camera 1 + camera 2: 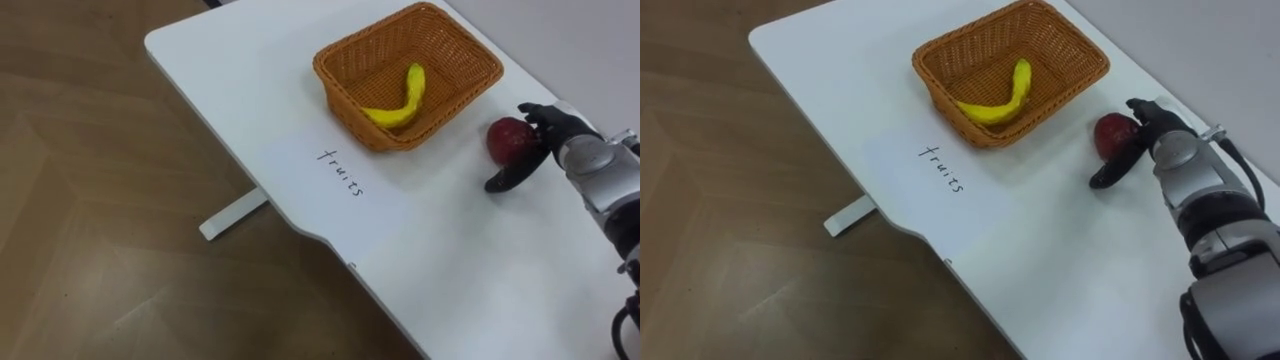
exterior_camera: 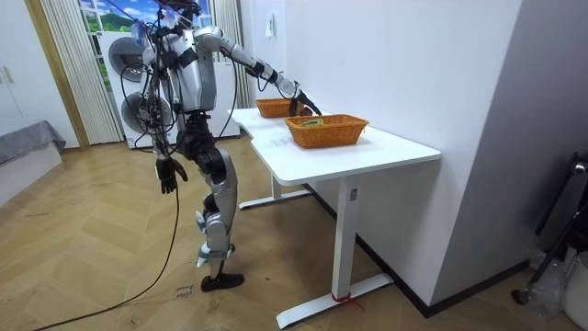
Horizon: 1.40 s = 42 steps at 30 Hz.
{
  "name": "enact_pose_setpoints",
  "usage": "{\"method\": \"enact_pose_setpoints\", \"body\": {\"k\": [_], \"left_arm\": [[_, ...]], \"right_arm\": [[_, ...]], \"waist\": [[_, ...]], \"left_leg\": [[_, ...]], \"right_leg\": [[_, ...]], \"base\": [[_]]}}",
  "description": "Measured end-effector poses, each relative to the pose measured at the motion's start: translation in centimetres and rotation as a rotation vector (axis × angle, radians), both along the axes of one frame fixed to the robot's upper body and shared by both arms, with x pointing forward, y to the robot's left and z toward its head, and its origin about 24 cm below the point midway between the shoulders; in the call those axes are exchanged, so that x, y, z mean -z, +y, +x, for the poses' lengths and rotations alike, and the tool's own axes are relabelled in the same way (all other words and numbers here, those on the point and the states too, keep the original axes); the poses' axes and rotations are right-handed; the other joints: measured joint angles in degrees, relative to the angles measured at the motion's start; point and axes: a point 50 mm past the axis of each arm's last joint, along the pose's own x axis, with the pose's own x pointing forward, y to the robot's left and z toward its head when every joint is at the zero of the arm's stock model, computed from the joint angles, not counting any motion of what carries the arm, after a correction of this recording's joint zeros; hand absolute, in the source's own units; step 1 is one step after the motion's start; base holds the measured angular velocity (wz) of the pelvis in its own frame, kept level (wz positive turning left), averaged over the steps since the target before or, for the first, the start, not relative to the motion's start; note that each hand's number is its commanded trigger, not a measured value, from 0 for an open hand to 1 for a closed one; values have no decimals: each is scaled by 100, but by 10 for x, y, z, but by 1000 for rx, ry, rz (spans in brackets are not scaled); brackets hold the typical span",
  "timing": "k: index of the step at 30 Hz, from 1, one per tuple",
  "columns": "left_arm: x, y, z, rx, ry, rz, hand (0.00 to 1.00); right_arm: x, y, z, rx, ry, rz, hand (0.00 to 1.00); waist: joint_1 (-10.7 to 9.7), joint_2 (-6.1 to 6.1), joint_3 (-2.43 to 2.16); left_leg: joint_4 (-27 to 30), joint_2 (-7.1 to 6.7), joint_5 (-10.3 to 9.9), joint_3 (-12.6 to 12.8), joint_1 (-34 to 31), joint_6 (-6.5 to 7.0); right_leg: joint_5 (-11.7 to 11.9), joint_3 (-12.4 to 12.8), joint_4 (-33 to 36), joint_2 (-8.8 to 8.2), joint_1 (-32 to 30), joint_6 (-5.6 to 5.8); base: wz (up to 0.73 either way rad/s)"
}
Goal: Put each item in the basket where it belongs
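Note:
A brown wicker basket (image 1: 345, 112) stands on the white table (image 1: 250, 90) with a yellow banana (image 1: 405, 100) lying inside it. To its right a red apple (image 1: 507, 138) rests on the tabletop. My right hand (image 1: 560, 130) reaches in from the right and is open around the apple, fingers arched over its top and thumb stretched out along the table below it. My left hand (image 2: 166, 173) hangs relaxed at my side in the room view.
A handwritten word (image 1: 340, 172) marks the table in front of the fruit basket. In the room view a second wicker basket (image 2: 328, 133) sits nearer the table's other end. I stand at the table's long edge, with a wall behind it.

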Motion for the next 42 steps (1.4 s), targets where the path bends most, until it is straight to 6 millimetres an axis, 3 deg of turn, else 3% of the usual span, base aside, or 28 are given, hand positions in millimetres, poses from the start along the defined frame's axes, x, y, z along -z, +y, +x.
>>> {"method": "enact_pose_setpoints", "body": {"k": [32, 42], "left_arm": [[3, -9, 0, 24, 5, -26, 0], [3, -8, 3, 35, 6, -58, 0]], "right_arm": [[-4, 11, 7, -46, -7, -73, 0], [-3, 13, 7, -65, 19, -56, 0]], "waist": [[-1, -51, -1], [53, -120, 23]], "left_leg": [[16, 19, 13, -8, -62, -20], [-12, 37, 13, 52, -42, -18]], "right_leg": [[16, 16, -2, 19, -48, -26], [23, 20, -11, 15, -59, -37]], "base": [[0], [-2]]}}
